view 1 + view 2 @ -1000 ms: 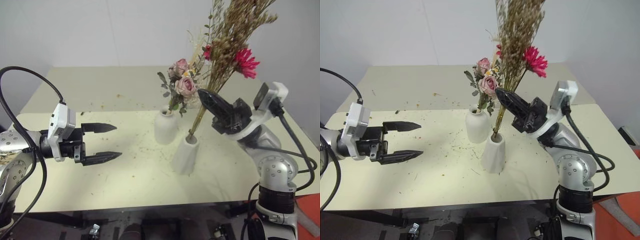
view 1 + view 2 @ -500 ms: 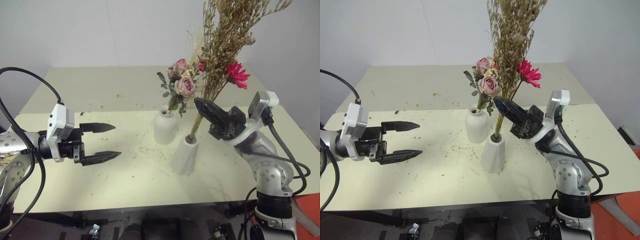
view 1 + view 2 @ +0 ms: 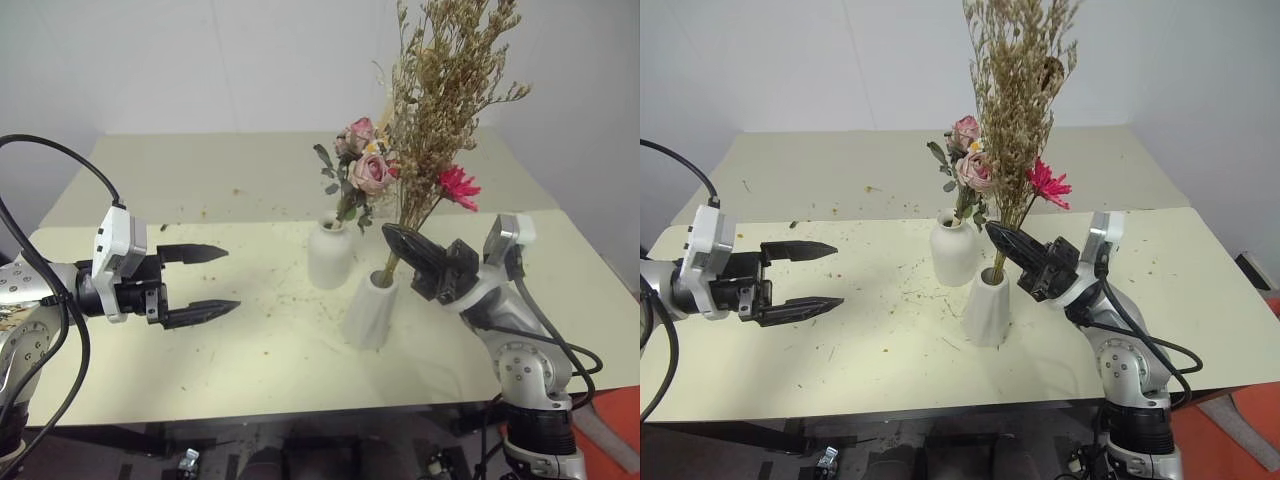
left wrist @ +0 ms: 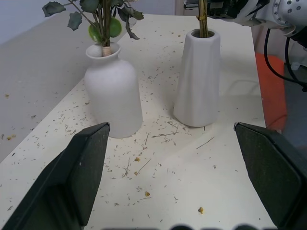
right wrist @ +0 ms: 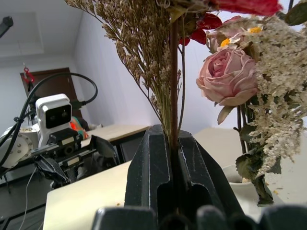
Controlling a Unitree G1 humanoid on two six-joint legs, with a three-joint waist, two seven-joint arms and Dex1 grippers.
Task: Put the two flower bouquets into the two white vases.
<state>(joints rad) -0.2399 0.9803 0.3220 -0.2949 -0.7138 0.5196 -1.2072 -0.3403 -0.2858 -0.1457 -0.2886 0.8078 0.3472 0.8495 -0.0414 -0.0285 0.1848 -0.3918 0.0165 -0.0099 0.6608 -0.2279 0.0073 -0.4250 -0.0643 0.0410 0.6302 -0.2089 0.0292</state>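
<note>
The right gripper point(image 3: 392, 236) pinches the stems of the dried grass bouquet point(image 3: 445, 90), whose ends sit in the straight white vase point(image 3: 371, 309). The rose bouquet point(image 3: 362, 165) stands in the round vase point(image 3: 331, 254). The left gripper point(image 3: 205, 284) gapes wide, holding nothing. No writing shows anywhere.

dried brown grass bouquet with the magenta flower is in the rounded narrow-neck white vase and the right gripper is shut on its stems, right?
Not quite: the dried brown grass bouquet stands in the straight cylindrical white vase, as the left eye view shows. The pink roses fill the rounded narrow-neck white vase. The right gripper is indeed shut on its stems.
</note>
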